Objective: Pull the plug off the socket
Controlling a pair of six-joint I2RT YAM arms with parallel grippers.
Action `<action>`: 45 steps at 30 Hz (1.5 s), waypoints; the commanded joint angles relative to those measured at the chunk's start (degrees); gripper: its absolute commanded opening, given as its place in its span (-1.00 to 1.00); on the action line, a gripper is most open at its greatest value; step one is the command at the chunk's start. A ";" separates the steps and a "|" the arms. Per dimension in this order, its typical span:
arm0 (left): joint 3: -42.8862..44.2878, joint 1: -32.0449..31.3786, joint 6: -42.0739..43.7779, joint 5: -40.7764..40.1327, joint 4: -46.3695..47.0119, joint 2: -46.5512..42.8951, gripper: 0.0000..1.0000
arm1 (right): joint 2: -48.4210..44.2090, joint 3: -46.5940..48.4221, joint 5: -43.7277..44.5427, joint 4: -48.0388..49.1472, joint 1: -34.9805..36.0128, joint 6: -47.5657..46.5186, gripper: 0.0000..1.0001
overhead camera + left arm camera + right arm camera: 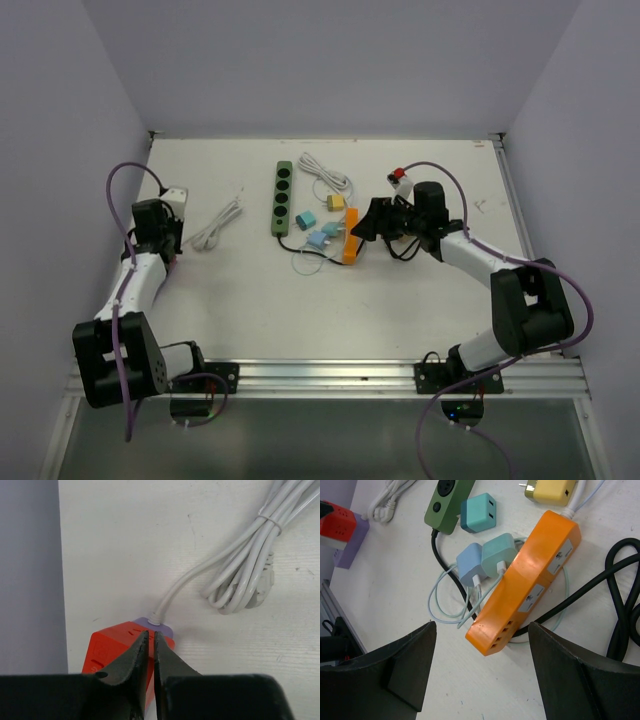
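Note:
The dark-green socket strip lies at the table's middle back, its four round sockets bare in the top view. Its switch end and black cord show in the right wrist view. A teal plug cube lies loose beside that end. My left gripper is shut with nothing between its fingers, hovering over a red plug block seated on a lavender strip by the left wall. My right gripper stands open, with the near end of the orange strip in front of its wide gap.
A blue charger and a mint charger lie beside the orange strip. A yellow plug lies behind it, and a thick black cable loops at the right. A coiled white cord lies right of the lavender strip.

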 commanded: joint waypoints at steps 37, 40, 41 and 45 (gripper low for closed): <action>11.87 -11.87 -1.65 16.15 13.27 25.20 -1.00 | 2.82 0.42 0.87 0.38 -0.25 -0.36 0.54; 15.21 -14.85 -3.23 17.48 13.70 26.61 -1.00 | 2.64 0.59 1.05 -0.06 -0.25 -0.54 0.54; 16.27 -15.82 -3.84 17.04 14.14 27.14 -1.00 | 2.47 0.50 1.13 -0.15 -0.25 -0.54 0.54; 25.05 -21.62 -7.80 15.81 12.22 32.23 -1.00 | 2.38 0.42 1.14 0.11 -0.25 -0.36 0.54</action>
